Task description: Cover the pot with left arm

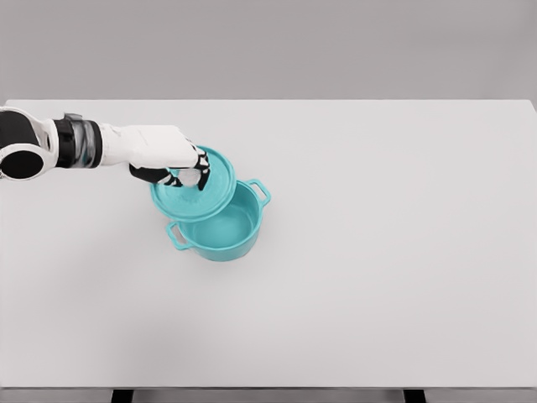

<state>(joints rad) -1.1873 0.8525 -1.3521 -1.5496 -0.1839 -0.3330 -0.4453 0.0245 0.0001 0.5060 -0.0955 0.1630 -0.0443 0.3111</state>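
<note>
The left arm [75, 144] reaches in from the surface's [403, 252] left edge. Its left hand [168, 158] is closed around the knob of the teal lid [201, 195], which sits tilted over the pot's back-left rim. The teal pot [226, 227] stands left of the surface's centre, its mouth partly uncovered.

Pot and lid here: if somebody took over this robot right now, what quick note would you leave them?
Left hand: shut on the lid, gripping its knob.
Right hand: not in view.
Lid: teal, held over the upper left part of the pot, offset, so the pot's inside still shows.
Pot: teal, upright on the white table.
Done: lid picked up and brought to the pot.
Left: centre the lid over the rim, lower it, let go.
</note>
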